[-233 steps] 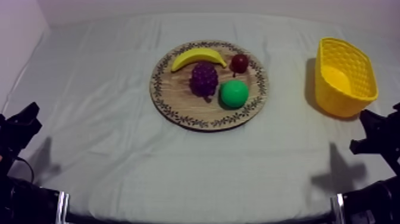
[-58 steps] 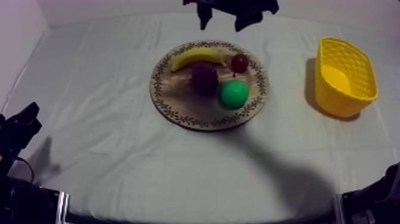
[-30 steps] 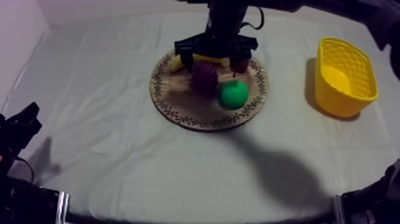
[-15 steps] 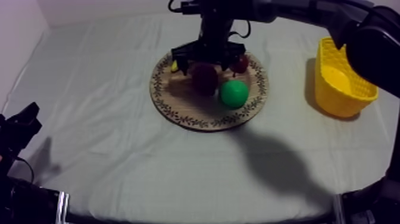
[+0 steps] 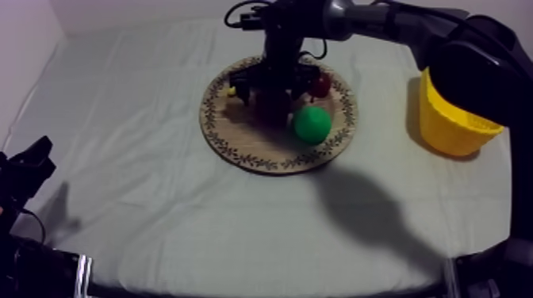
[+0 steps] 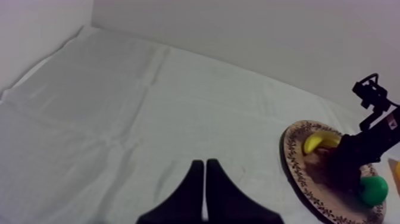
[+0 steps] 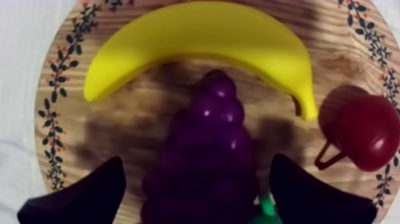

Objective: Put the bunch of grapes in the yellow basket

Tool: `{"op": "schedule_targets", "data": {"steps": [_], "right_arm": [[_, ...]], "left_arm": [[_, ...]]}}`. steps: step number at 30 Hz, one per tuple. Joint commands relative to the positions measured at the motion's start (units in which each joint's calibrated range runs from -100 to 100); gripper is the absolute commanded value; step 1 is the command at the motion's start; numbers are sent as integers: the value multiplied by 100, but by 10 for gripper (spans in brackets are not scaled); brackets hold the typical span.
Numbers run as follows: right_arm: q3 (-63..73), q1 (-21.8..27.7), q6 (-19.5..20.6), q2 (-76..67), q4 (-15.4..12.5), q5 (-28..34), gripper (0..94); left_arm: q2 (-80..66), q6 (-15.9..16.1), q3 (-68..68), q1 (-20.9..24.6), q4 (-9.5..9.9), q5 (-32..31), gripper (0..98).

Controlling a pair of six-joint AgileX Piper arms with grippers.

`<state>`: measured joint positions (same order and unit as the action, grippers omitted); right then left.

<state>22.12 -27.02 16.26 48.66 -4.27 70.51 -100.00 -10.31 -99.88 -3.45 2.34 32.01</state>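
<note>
Our right gripper (image 7: 196,164) is spread wide and pinching nothing, with one finger on each side of the bunch of grapes (image 7: 205,149). We read a thin gap on both sides, so no contact yet. The bunch sits directly between the fingers, so we judge the next move needs only a short drop and a close, with no sideways correction. Its long axis runs from the narrow tip, just beside the banana (image 7: 202,36), back toward the wrist. The fingers stand across that axis at the fat end, which suits a squeeze. The bunch is dark purple and glossy, knobbly with round berries, and tapers to one end. That bumpy surface should give the fingers some grip, we think. The small red fruit (image 7: 366,131) is near the right-hand finger, and the green fruit (image 5: 312,124) sits just beside the bunch on its near-edge side. Either could get nudged. The wooden board (image 5: 262,162) lies mid-table, somewhat toward the far edge, with the grapes at its middle. The yellow basket (image 5: 452,131) is by the table's right edge, so the right arm is nearer to both. The left gripper (image 6: 204,176) has its fingers pressed together and rests at the near left corner, well apart.
</note>
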Motion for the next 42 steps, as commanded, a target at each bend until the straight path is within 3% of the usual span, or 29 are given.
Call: {"op": "schedule_targets", "data": {"steps": [1, 10, 18, 22, 33, 42], "right_arm": [[16, 21, -13, 34, -20, -28, 741], [-131, -11, -41, 92, 36, -207, 671], [-205, -51, -61, 91, 116, -343, 401], [-223, -54, -83, 87, 124, -387, 316], [-595, -60, -65, -245, 178, -661, 276], [-1449, -140, -107, -1340, 363, -791, 278]], "left_arm": [[0, -2, 0, 1, -2, 0, 1], [0, -2, 0, 1, -2, 0, 1], [0, -2, 0, 1, -2, 0, 1], [0, -2, 0, 1, -2, 0, 1], [0, -2, 0, 1, -2, 0, 1], [0, -2, 0, 1, -2, 0, 1]]}}
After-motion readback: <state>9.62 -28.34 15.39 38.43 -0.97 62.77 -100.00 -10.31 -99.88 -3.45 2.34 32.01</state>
